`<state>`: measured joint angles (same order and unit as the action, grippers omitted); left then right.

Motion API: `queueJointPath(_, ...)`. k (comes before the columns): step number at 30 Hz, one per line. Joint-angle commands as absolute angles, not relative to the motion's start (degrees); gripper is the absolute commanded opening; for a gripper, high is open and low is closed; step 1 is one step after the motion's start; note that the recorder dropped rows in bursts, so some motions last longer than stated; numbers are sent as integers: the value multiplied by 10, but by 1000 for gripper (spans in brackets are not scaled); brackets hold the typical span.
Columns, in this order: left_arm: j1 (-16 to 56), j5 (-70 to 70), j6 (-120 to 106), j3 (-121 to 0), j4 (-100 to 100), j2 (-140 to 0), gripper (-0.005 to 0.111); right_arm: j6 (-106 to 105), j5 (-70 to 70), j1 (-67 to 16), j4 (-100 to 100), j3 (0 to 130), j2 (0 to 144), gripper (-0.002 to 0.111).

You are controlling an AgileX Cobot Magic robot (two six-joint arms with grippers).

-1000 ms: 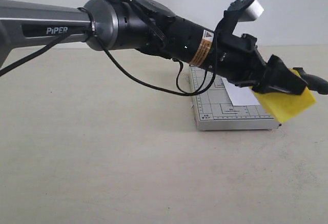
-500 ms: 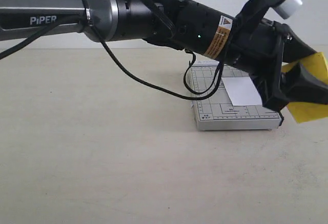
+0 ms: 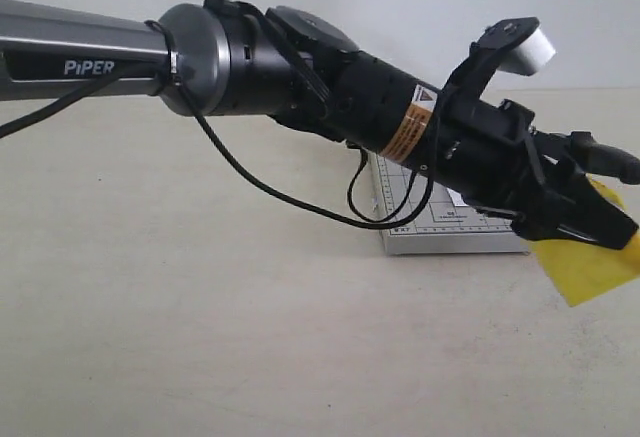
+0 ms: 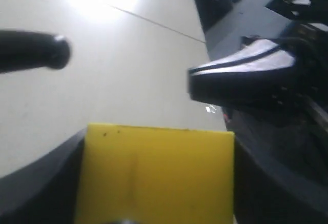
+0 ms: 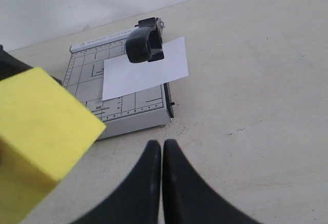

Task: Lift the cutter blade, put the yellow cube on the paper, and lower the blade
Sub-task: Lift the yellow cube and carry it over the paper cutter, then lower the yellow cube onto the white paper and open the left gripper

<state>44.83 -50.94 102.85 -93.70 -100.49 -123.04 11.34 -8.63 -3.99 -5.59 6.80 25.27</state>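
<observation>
**Exterior view.** A grey and black robot arm (image 3: 300, 67) reaches from the upper left of the frame across to the right, above a pale beige desk (image 3: 200, 337). Right of centre, a small grey gridded cutter board (image 3: 450, 235) lies on the desk, mostly hidden behind the arm. At the lower right, the left fingers (image 3: 570, 219) pinch a bright yellow cube with matte faces (image 3: 590, 267). The cube is tilted, just past the board's right end and not over it. At the right edge, just above the cube, the thick rounded handle of the long thin black cutter blade (image 3: 605, 162) sticks out, lifted off the board.

**Right wrist view.** The yellow cube fills the lower left. To its right, in the upper middle, the board carries a small plain white rectangular paper (image 5: 146, 70). The sheet is slightly skewed and hangs a little over the board's right edge. The blade's handle points toward the camera, above the paper's top edge. At bottom centre, the right fingers (image 5: 151, 183) are pressed together, holding nothing, over bare desk near the board.

**Step in hand.** The blade looks raised, so the first step seems done. The step in hand is carrying the cube rightward, away from the paper. The next move calls for bringing the cube over the board, levelling it and setting it on the white sheet clear of the raised blade. The left fingers then need to spread. Lowering the blade is not yet done.
</observation>
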Motion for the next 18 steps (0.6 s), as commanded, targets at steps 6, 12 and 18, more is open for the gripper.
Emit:
queueJointPath(6, 495, 174, 931, -919, -999, -1223, 4, 115, -84, -39, -57, 67, 253, 1)
queueJointPath(12, 532, 405, 626, -924, -871, -1216, 4, 115, -84, -39, -57, 67, 253, 1)
queueJointPath(18, 532, 294, 274, -940, -389, -1183, 4, 115, -84, -39, -57, 67, 253, 1)
